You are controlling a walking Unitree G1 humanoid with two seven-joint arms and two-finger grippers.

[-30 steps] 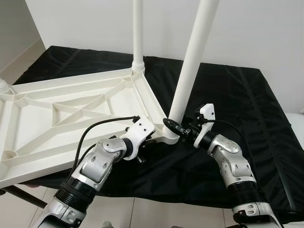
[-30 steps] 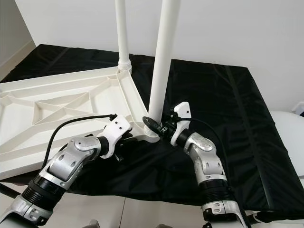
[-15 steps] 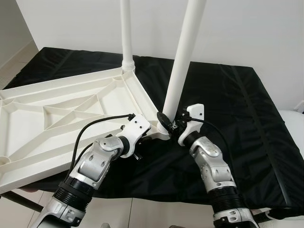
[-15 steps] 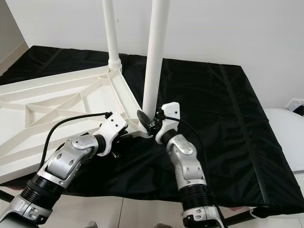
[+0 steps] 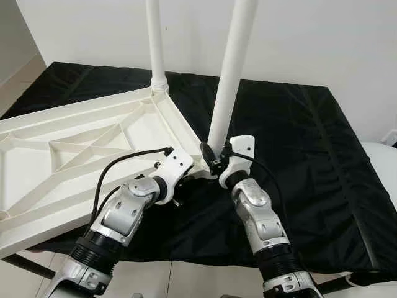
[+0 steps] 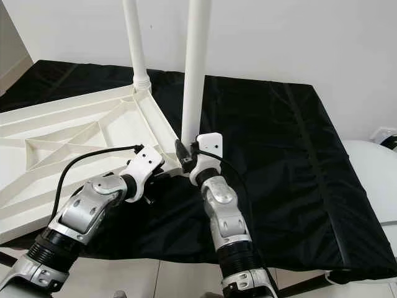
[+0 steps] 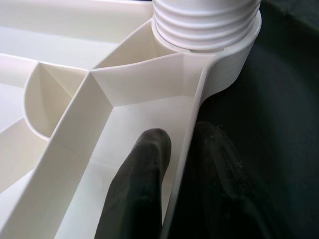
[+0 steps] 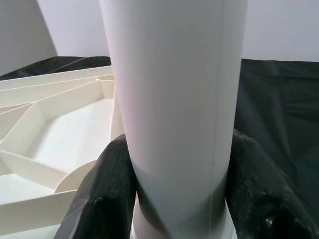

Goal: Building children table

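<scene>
Right end effector [image 8: 177, 194] around leg [image 5: 231, 68]

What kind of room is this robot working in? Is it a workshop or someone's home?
Probably a plain room in a home, though little shows. There are bare white walls, a pale tiled floor, and a low surface under a black cover, perhaps a bed, used as a bench for an upturned white plastic tabletop.
</scene>
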